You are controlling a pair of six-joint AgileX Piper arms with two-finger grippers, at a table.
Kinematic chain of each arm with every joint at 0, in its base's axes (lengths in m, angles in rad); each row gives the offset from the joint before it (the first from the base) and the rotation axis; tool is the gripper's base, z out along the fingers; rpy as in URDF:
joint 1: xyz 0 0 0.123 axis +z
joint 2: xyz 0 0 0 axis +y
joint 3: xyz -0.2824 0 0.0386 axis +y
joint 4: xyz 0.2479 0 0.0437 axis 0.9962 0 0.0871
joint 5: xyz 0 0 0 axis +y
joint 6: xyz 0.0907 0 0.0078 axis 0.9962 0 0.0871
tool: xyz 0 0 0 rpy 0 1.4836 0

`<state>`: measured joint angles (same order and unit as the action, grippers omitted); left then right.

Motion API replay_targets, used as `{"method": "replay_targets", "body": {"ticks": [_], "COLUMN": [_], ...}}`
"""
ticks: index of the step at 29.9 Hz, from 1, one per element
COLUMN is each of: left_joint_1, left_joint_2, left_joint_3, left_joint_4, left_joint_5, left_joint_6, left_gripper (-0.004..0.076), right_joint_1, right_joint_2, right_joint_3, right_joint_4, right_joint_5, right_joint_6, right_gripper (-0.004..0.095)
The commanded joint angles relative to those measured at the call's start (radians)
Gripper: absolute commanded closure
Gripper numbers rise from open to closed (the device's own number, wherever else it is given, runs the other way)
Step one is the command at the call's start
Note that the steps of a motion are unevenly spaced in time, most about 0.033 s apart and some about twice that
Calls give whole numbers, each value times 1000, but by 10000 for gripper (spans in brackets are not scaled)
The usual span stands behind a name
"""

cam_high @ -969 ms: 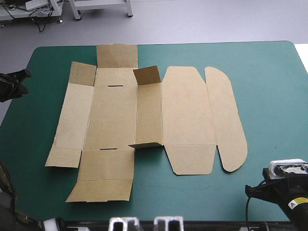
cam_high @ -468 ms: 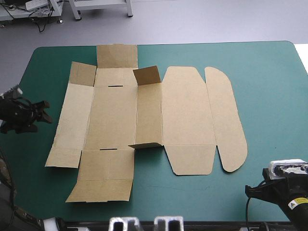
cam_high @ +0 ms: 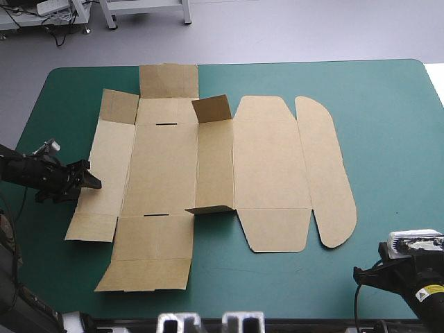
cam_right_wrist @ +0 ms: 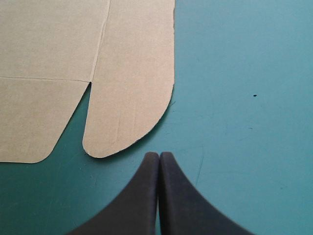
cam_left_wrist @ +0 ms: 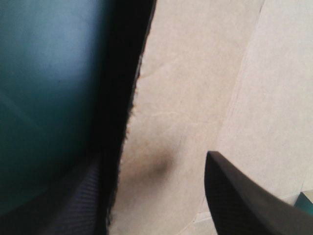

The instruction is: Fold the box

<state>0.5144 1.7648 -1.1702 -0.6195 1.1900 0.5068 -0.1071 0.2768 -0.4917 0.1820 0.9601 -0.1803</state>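
Left gripper (cam_high: 91, 183) advanced to box (cam_high: 163, 166) edge, spread wide

The box (cam_high: 208, 173) lies spread on the table (cam_high: 388, 125), filling the high view's left and centre. The left gripper (cam_high: 89, 182) sits at centre left of the frame, with the box's left edge between its fingers (cam_left_wrist: 234, 196). The right gripper (cam_right_wrist: 159, 156) sits at lower right, apart from the box, whose rounded flap (cam_right_wrist: 137, 93) lies just ahead.
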Motion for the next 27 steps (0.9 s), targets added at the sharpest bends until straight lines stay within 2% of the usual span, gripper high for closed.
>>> {"method": "replay_targets", "body": {"ticks": [1, 8, 15, 17, 19, 21, 27], "left_joint_1": [-5, -67, -150, -153, -153, -153, -174], "left_joint_2": [-18, -2, 18, 21, 21, 21, 18], "left_joint_3": [-16, -12, -12, -12, -14, -24, -85], "left_joint_4": [-63, -239, -177, -177, -168, -127, 8], "left_joint_5": [56, 102, 93, 90, 89, 103, 107], "left_joint_6": [11, 104, 114, 112, 107, 104, 59], "left_gripper": [288, 287, 298, 379, 519, 724, 733], "right_joint_1": [2, 2, 2, 2, 2, 2, 2], "right_joint_2": [10, 10, 10, 10, 10, 10, 10], "right_joint_3": [-27, -27, -27, -27, -27, -27, -27], "right_joint_4": [10, 10, 10, 10, 10, 10, 10], "right_joint_5": [-60, -60, -60, -60, -60, -60, -60], "right_joint_6": [-5, -5, -5, -5, -5, -5, -5], "right_gripper": [925, 925, 925, 925, 926, 926, 925]}}
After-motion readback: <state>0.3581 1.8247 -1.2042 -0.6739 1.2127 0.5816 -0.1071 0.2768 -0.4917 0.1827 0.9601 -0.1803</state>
